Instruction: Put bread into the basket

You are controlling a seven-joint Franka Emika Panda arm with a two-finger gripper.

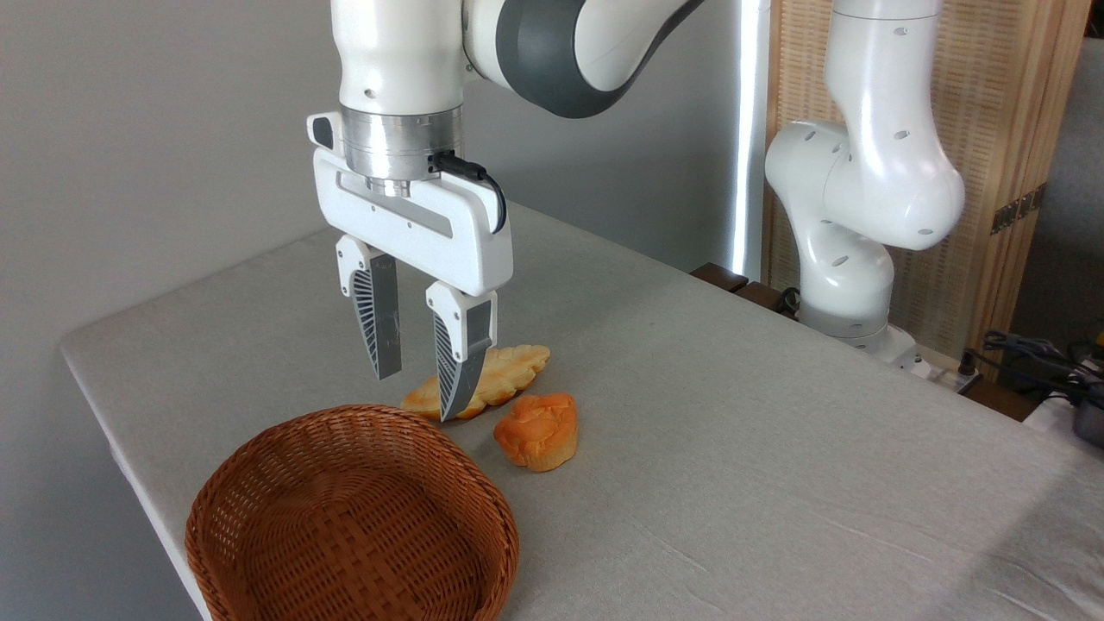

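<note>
You have one fixed camera view to go by. In it you see one arm (862, 190) rising from its base at the right rear of the table (733, 448), reaching over the top of the picture and coming down at the left with one gripper (420, 395) pointing straight down. Its two fingers (379, 328) stand apart with a clear gap between them, and nothing sits in that gap. The fingertips hang in the air above the table, over the far rim of the basket as the camera sees it.

Count one basket (259, 526), reddish-brown woven wicker, round and shallow, sitting at the near left corner of the table. Its inside shows only weave.

Count two pieces of baked goods. The bread (537, 429), a small deep-orange bun with a lumpy top and paler sides, lies on the table just to the right of the basket's far rim, apart from it. It is to the right of the gripper and lower, not between the fingers. The second piece is a longer, paler braided loaf (509, 371) lying just behind the bun; the right fingertip covers part of its left half from this angle, and you cannot tell from this view whether the bun and the loaf touch.

The table wears a plain grey cloth. At the far right edge you can make out some dark cables (1035, 354).
</note>
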